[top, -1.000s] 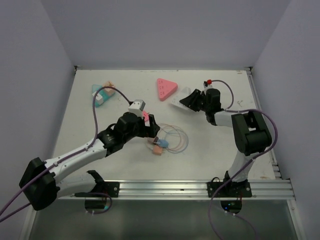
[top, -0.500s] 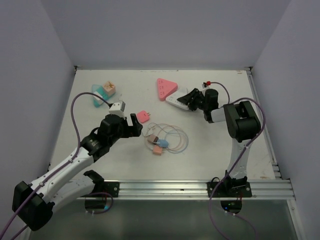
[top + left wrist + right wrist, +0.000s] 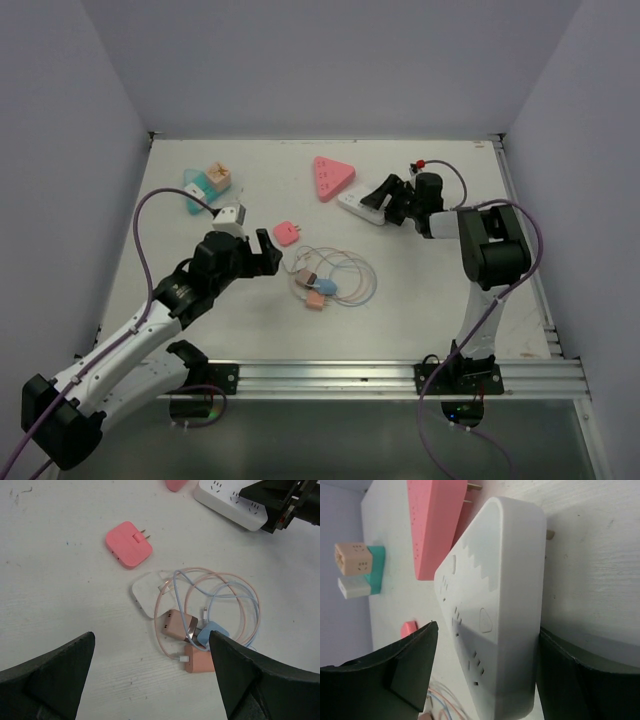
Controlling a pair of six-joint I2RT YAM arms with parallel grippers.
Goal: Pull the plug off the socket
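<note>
Quick update: the left gripper (image 3: 151, 647) is hovering still over the left part of the table (image 3: 160, 250). The pink plug (image 3: 128, 544) is lying loose on the surface. The right gripper (image 3: 487, 630) is letting go. A second ago it was clamped on the white power strip (image 3: 495, 555), and now its fingers are standing apart on either side of it. I'm reading that as the job basically being done, since the plug is sitting well clear of the strip with its prongs showing.

The left gripper is gaping all the way open and holding nothing, just hovering with the plug ahead of it. The right gripper is partly spread and straddling the strip; I can't tell whether a finger is brushing it. The plug is resting left of the table's middle, near a tangle of cables (image 3: 220, 600). The strip is lying toward the far right, beside a pink triangular socket (image 3: 332, 176).
</note>
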